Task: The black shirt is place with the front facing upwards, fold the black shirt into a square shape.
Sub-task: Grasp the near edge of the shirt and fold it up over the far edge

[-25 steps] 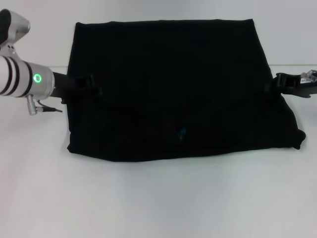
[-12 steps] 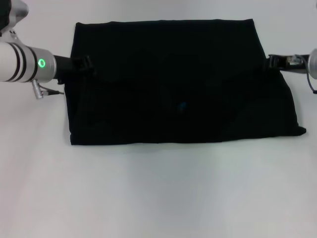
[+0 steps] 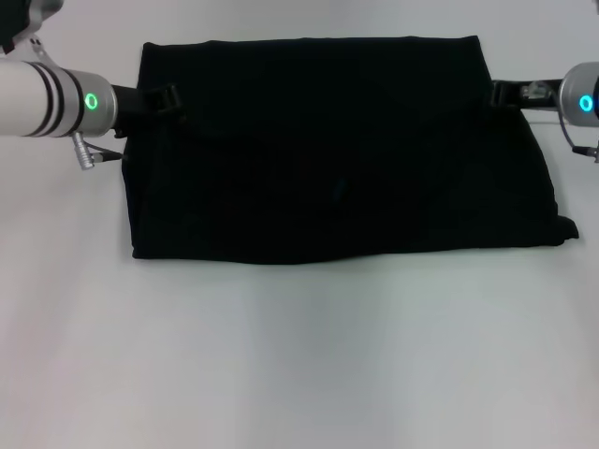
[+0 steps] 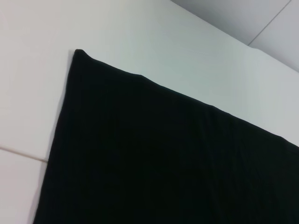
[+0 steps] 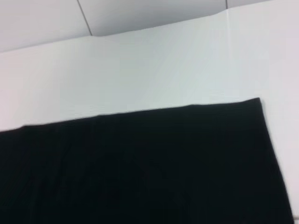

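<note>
The black shirt point(image 3: 337, 150) lies on the white table as a wide, roughly rectangular folded shape, and no lettering shows. My left gripper point(image 3: 168, 98) is at the shirt's left edge near the far corner. My right gripper point(image 3: 501, 94) is at the right edge near the far corner. Both appear shut on the cloth, black against black. The left wrist view shows the shirt's far left corner point(image 4: 163, 163) and the right wrist view its far right corner point(image 5: 140, 168). Neither wrist view shows fingers.
The white table point(image 3: 299, 355) spreads in front of the shirt and on both sides. A seam line in the table surface runs past the shirt's left edge point(image 4: 18, 154). The shirt's near right corner point(image 3: 566, 234) sticks out a little.
Both grippers have moved away from me toward the shirt's far edge. The shirt's near edge has moved farther from me with them, and the shape has become shorter front to back.
</note>
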`<state>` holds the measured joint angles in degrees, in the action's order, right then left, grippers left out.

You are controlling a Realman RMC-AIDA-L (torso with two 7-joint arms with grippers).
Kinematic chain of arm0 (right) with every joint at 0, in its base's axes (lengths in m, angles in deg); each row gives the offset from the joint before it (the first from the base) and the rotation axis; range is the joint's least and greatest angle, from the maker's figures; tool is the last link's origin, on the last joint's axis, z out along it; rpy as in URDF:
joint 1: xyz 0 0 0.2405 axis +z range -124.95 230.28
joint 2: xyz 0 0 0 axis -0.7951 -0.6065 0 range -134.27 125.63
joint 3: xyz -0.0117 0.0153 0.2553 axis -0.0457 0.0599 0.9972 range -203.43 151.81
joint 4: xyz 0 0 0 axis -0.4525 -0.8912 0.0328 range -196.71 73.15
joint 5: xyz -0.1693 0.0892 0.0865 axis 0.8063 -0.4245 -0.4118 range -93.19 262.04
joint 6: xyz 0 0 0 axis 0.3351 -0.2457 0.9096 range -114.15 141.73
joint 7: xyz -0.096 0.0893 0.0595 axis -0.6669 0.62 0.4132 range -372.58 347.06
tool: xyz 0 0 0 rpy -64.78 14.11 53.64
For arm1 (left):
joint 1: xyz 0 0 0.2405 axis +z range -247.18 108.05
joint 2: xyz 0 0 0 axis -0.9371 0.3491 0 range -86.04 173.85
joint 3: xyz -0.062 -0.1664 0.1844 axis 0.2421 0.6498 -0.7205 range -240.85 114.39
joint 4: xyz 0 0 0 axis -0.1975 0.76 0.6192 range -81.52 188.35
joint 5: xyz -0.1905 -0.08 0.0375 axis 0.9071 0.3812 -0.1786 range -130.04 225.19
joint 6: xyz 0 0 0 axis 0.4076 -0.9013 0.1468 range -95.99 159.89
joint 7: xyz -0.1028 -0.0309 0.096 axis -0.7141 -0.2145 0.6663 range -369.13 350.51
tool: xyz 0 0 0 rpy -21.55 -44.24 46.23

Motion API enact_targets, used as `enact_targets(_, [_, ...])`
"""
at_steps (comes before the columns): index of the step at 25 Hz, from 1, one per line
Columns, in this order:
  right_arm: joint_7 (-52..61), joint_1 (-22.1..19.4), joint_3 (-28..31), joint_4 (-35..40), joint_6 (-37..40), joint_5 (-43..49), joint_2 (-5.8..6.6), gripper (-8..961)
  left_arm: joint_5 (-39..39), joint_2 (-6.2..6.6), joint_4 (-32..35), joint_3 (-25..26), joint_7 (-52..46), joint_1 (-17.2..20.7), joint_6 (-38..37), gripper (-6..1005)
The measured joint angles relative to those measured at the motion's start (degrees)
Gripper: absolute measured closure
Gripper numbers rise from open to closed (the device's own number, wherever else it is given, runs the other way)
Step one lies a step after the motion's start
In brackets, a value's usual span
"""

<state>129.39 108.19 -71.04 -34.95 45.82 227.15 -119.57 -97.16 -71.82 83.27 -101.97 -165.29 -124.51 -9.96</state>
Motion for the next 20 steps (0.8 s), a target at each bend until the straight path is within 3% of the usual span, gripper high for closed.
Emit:
enact_targets(9, [0.03, 0.31, -6.64, -1.94, -3.82, 0.0, 0.14, 886, -0.14, -0.67, -1.42, -6.45, 0.11, -0.67, 6.08, 919])
enact_targets(13, [0.42, 0.22, -6.44, -0.97, -3.7, -0.08, 0.68, 803, 0.28, -0.63, -1.15, -7.75, 0.11, -0.53, 6.37, 918])
enact_targets(16, [0.58, -0.59, -5.36, 1.45, -0.6, -0.28, 0.94, 742, 1.26, -0.71, 1.84, -6.7, -0.24, 1.14, 3.66, 712])
enact_targets(20, [0.59, -2.08, -1.41, 5.91, 5.76, -0.56, 1.0, 659, 5.23, -0.92, 6.8, -6.12, -0.06, 4.23, -1.49, 631])
